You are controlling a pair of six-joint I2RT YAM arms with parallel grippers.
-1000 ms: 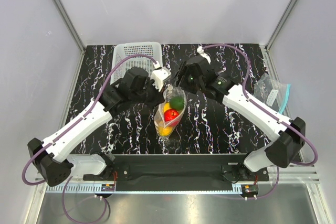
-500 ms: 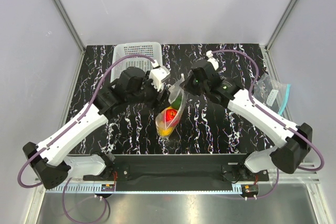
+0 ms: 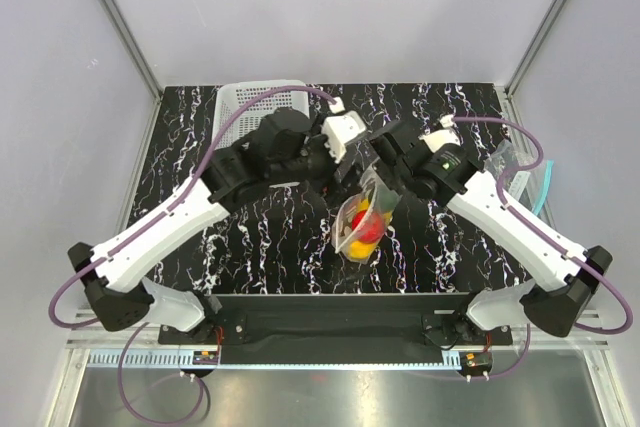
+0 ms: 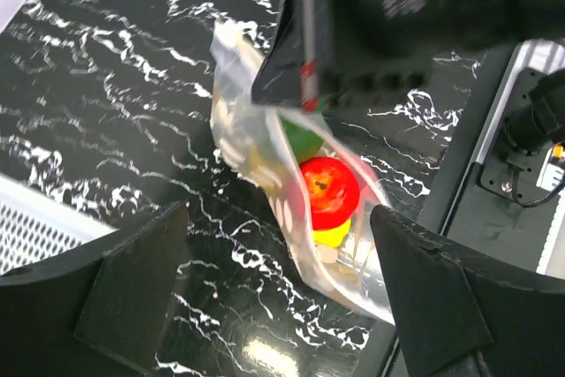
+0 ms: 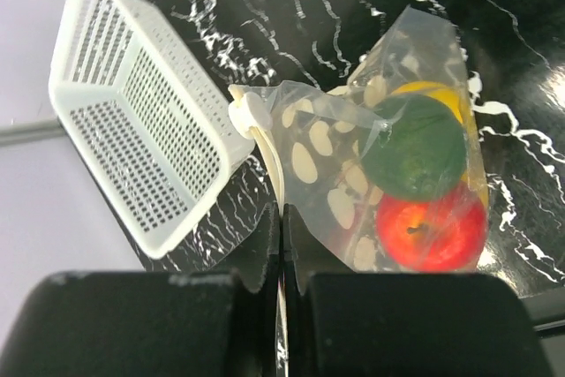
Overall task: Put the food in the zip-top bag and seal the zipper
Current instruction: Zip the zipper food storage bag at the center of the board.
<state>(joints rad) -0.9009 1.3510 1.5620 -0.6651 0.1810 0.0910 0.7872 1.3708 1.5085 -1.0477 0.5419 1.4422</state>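
The zip-top bag (image 3: 362,224) is a clear pouch with white dots, hanging tilted over the table's middle. It holds the food: a red fruit (image 5: 431,227), a dark green one (image 5: 415,147) and a yellow one (image 5: 424,90). My right gripper (image 5: 282,214) is shut on the pale zipper (image 5: 269,152) at the bag's top edge; in the top view this gripper (image 3: 377,182) is just above the pouch. My left gripper (image 4: 278,218) is open, its fingers wide on either side of the bag (image 4: 265,165) without touching it. The red fruit (image 4: 329,190) shows between them.
A white mesh basket (image 3: 255,99) stands at the back left, also close by in the right wrist view as the basket (image 5: 132,147). Another clear bag with a teal strip (image 3: 522,175) lies at the right edge. The arms' black base rail (image 3: 340,312) runs along the near edge.
The left gripper has opened and let go of the bag. The right gripper shut on the zip strip and the bag moved to the right. Both arms swung right.
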